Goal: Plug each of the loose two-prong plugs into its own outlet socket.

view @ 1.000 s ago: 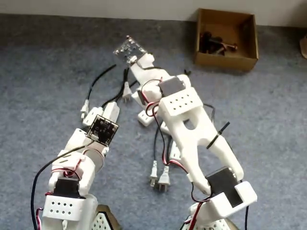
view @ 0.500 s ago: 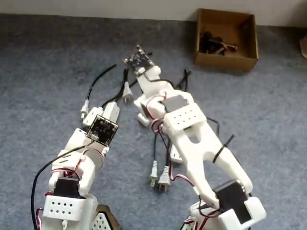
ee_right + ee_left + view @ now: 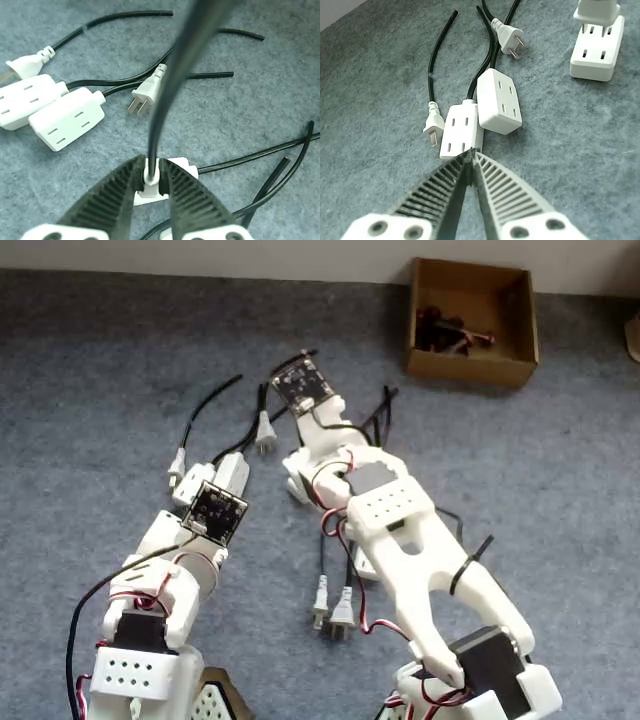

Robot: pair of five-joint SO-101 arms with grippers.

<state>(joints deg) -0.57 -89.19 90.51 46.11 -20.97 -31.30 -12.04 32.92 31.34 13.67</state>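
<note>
My right gripper (image 3: pixel 150 167) is shut on a white two-prong plug (image 3: pixel 150 181) whose black cord runs up toward the camera. The plug stands upright on a white outlet block (image 3: pixel 596 54), with its prongs partly showing above the sockets. My left gripper (image 3: pixel 470 156) is shut and holds nothing, its tips just short of a white outlet block (image 3: pixel 461 129). A second block (image 3: pixel 499 100) lies beside that one. One loose plug (image 3: pixel 434 125) lies next to the first block and another (image 3: pixel 510 39) farther off. Two more loose plugs (image 3: pixel 332 606) lie between the arms.
Grey carpet covers the floor. An open cardboard box (image 3: pixel 470 355) holding small parts stands at the back right. Black cords (image 3: pixel 250 157) trail across the carpet around the right arm. Another white outlet block (image 3: pixel 365 562) lies partly under the right arm.
The right arm's wrist has swung to the right and toward the near side, over the outlet block, with the plug in its grip. The left arm has kept still.
</note>
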